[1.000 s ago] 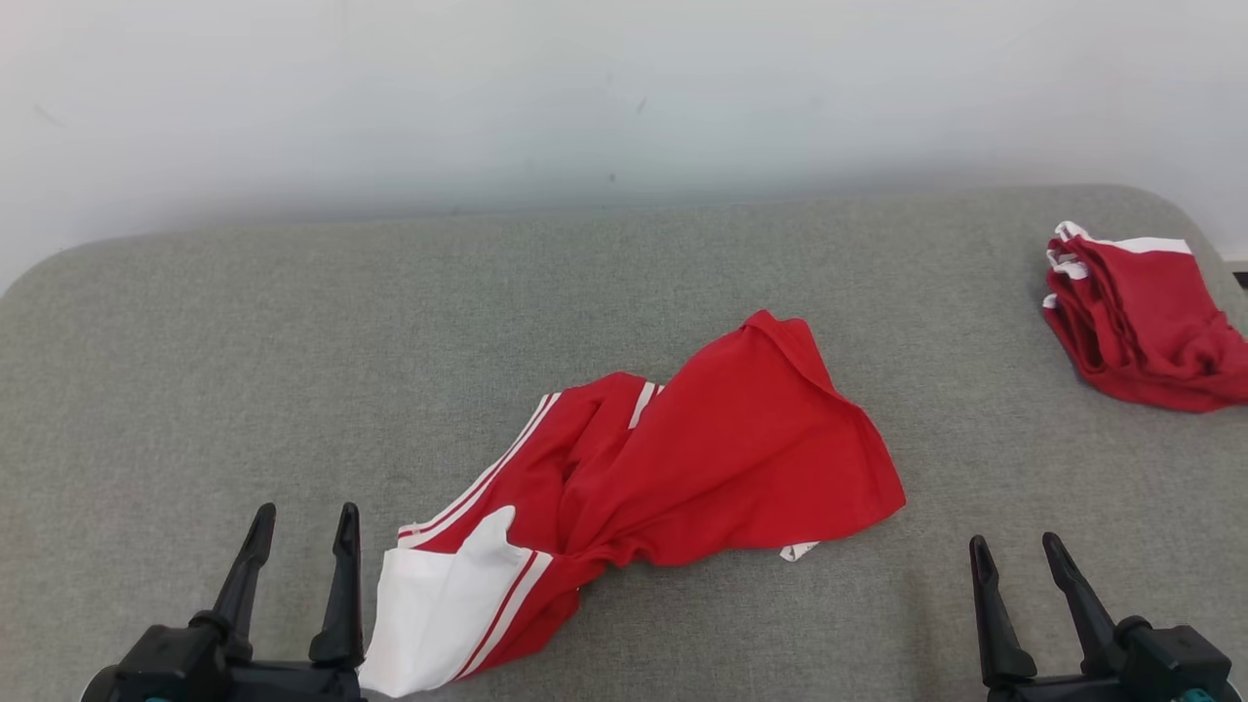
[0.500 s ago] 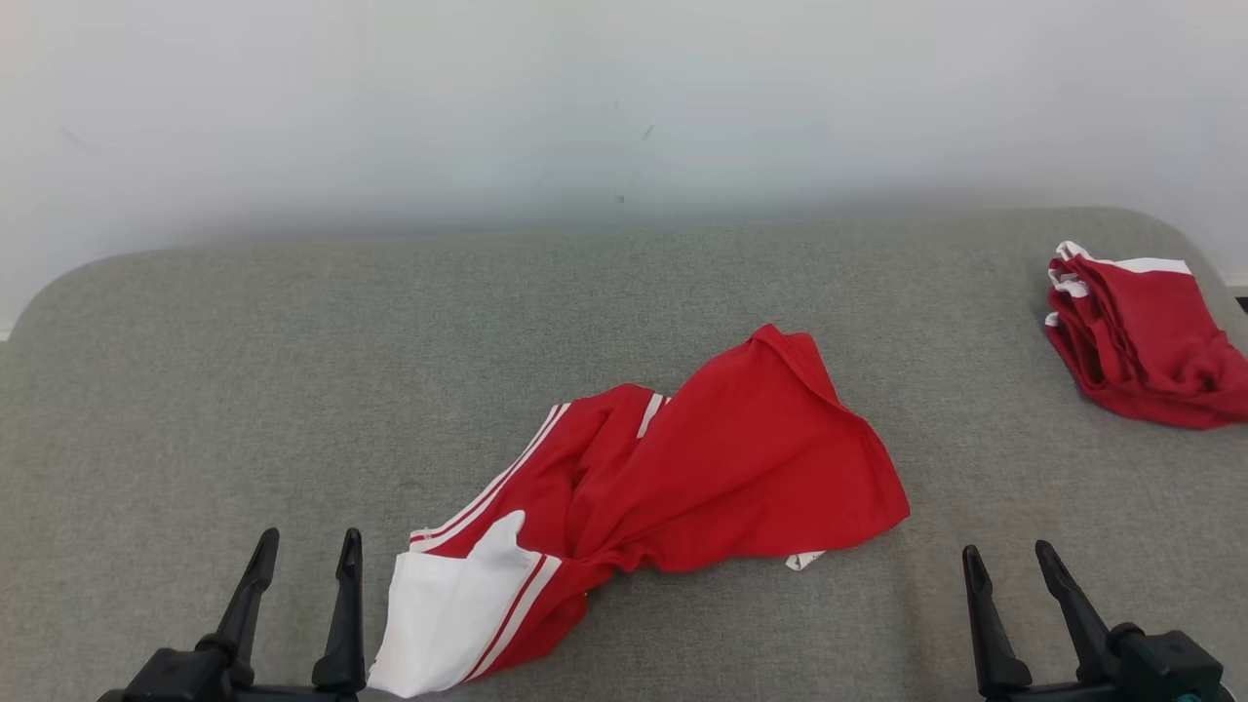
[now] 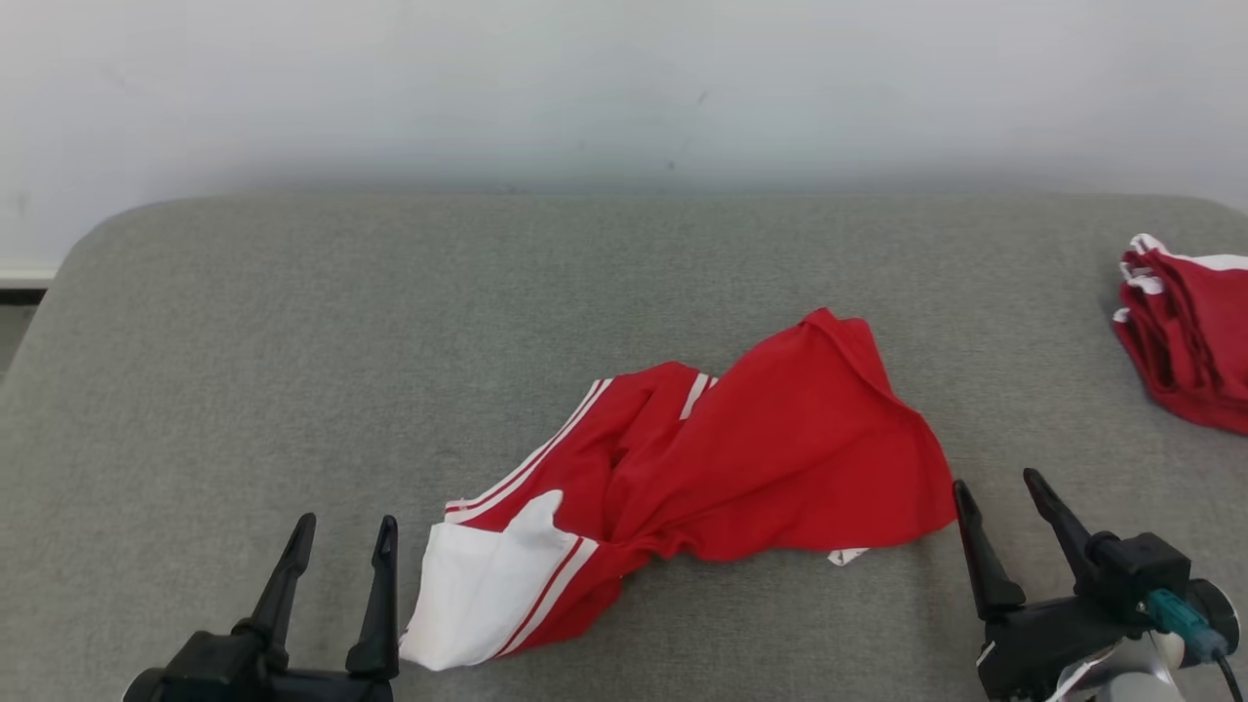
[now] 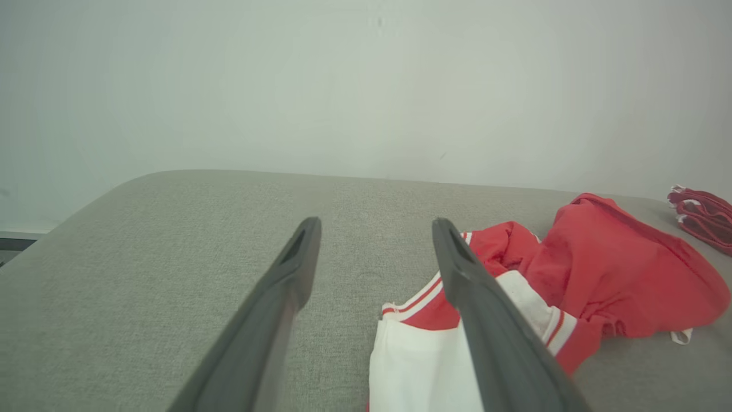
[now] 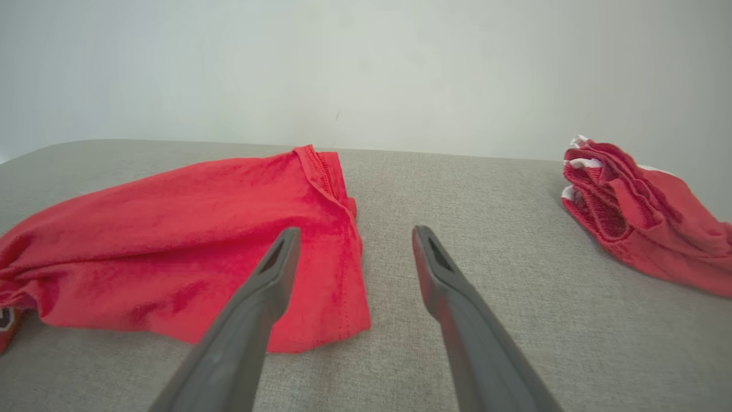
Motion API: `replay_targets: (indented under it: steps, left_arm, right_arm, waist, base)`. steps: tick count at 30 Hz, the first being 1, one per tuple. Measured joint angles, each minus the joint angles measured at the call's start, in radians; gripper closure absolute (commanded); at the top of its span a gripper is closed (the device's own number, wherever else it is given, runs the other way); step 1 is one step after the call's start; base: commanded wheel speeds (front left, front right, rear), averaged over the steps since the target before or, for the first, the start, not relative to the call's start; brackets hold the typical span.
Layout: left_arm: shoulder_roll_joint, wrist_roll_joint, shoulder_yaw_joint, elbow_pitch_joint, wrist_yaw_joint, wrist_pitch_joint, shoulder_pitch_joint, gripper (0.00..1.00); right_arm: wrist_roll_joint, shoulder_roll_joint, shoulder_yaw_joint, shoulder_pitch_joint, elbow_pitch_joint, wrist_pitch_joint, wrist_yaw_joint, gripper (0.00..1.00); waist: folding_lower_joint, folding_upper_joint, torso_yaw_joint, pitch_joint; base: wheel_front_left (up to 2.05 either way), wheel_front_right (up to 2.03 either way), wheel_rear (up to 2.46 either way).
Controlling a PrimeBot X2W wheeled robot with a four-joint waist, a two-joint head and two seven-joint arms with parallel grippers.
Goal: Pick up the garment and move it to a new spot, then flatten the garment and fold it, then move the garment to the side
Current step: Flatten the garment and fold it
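Observation:
The garment point(image 3: 770, 458) is a red piece with white stripes and a white panel, lying crumpled at the middle of the grey cushion point(image 3: 292, 341). My left gripper point(image 3: 348, 524) stands open just left of the white panel, with nothing between its fingers. In the left wrist view the left gripper point(image 4: 376, 223) points past the garment point(image 4: 617, 280), whose white part lies under the right finger. My right gripper point(image 3: 996, 481) is open beside the garment's right corner. In the right wrist view the right gripper point(image 5: 355, 230) hovers over the hem of the garment point(image 5: 189, 240).
A second red cloth, folded in a pile point(image 3: 1189, 341), lies at the cushion's far right edge, also visible as the pile point(image 5: 635, 212) in the right wrist view. A pale wall point(image 3: 624, 88) rises behind the cushion. Bare grey cushion stretches to the left and behind the garment.
The head camera has turned, shifting the whole picture to the right. My right gripper has come forward and closer to the garment's right corner. The garment lies as before.

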Motion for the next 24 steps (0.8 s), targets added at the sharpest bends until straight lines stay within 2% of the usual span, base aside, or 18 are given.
replay_targets:
  steps: [12,13,14,15,19,24]
  left_arm:
    - [-0.010,-0.002,-0.024,0.021,-0.005,0.000,-0.045,0.00]
    - [-0.011,-0.002,-0.027,0.023,-0.005,0.000,-0.048,0.00]
    - [-0.012,-0.002,-0.029,0.026,-0.005,0.000,-0.053,0.00]
    - [-0.013,-0.002,-0.030,0.029,-0.005,0.000,-0.061,0.00]
    - [-0.015,-0.004,-0.017,0.037,-0.005,0.000,-0.062,0.00]
    - [-0.016,-0.007,0.000,0.041,-0.006,0.000,-0.050,0.00]
  right_arm:
    - [0.058,-0.038,0.057,-0.138,0.242,0.000,0.000,0.00]
    - [0.068,-0.038,0.060,-0.145,0.258,0.000,0.000,0.06]
    - [0.077,-0.038,0.067,-0.151,0.271,0.000,0.000,0.62]
    - [0.095,-0.039,0.079,-0.162,0.289,0.000,0.000,1.00]
    - [0.110,-0.037,0.092,-0.165,0.284,0.000,0.000,1.00]
    - [0.110,-0.040,0.064,-0.132,0.195,0.000,0.000,1.00]
  waist:
    - [0.0000,0.0000,0.079,0.068]
    - [0.0000,0.0001,0.085,0.073]
    - [0.0001,0.0000,0.090,0.078]
    - [0.0001,0.0000,0.099,0.086]
    - [0.0001,0.0001,0.102,0.092]
    - [0.0001,0.0000,0.072,0.082]
  base:
    - [0.00,0.00,0.00]
    - [0.00,0.00,0.00]
    - [0.00,0.00,0.00]
    - [0.00,0.00,0.00]
    - [0.00,0.00,0.00]
    - [0.00,0.00,0.00]
